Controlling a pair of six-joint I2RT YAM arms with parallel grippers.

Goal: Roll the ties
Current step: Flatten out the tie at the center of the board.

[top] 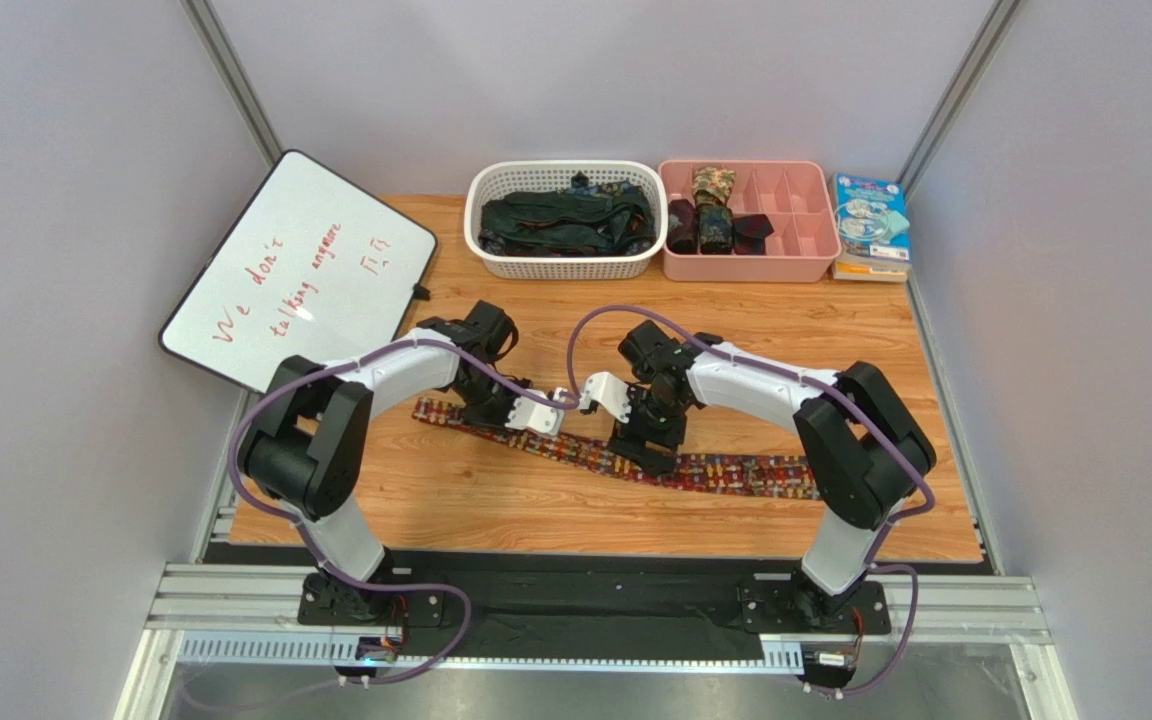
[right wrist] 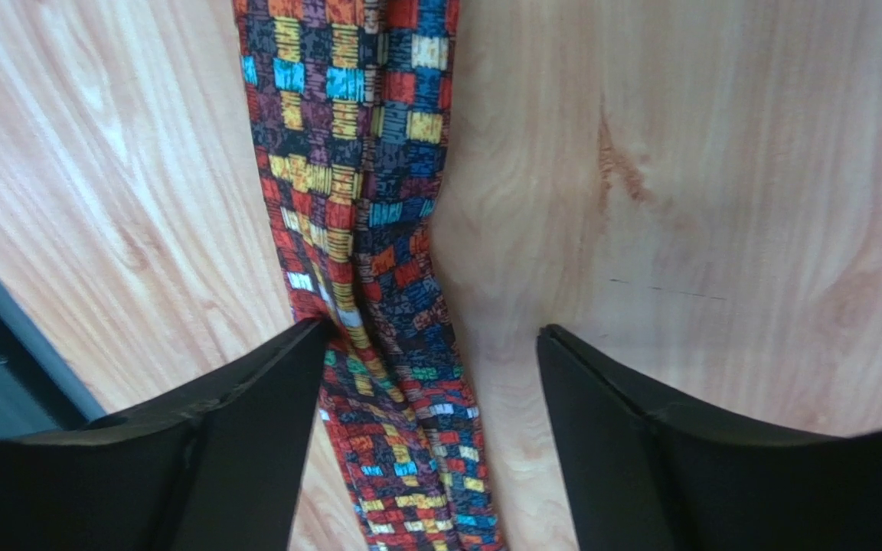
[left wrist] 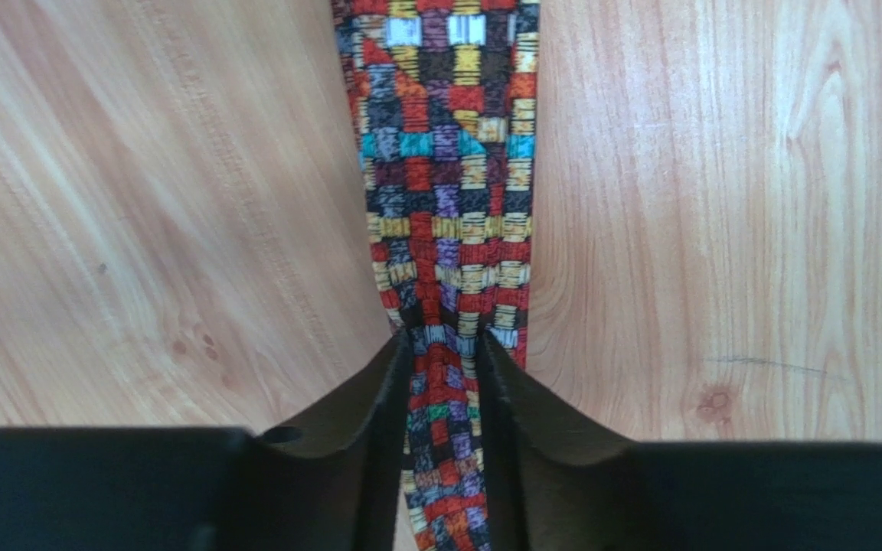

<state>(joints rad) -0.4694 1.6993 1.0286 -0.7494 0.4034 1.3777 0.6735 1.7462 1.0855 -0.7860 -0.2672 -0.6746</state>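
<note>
A long tie (top: 732, 474) in a busy red, orange, yellow and blue pattern lies flat and slantwise across the wooden table. My left gripper (top: 543, 420) is over its left part. In the left wrist view this gripper (left wrist: 443, 340) is shut on the tie (left wrist: 446, 172), pinching the cloth into a narrow fold. My right gripper (top: 632, 450) is down over the middle of the tie. Its jaws (right wrist: 434, 333) stand open astride the tie (right wrist: 342, 149), and the left fingertip (right wrist: 296, 356) touches the cloth's edge.
A white basket (top: 567, 267) at the back holds several dark ties. Beside it a pink divided tray (top: 800, 270) holds several rolled ties (top: 713, 210). A whiteboard (top: 297, 270) leans at the back left. A small book (top: 871, 222) lies at the back right.
</note>
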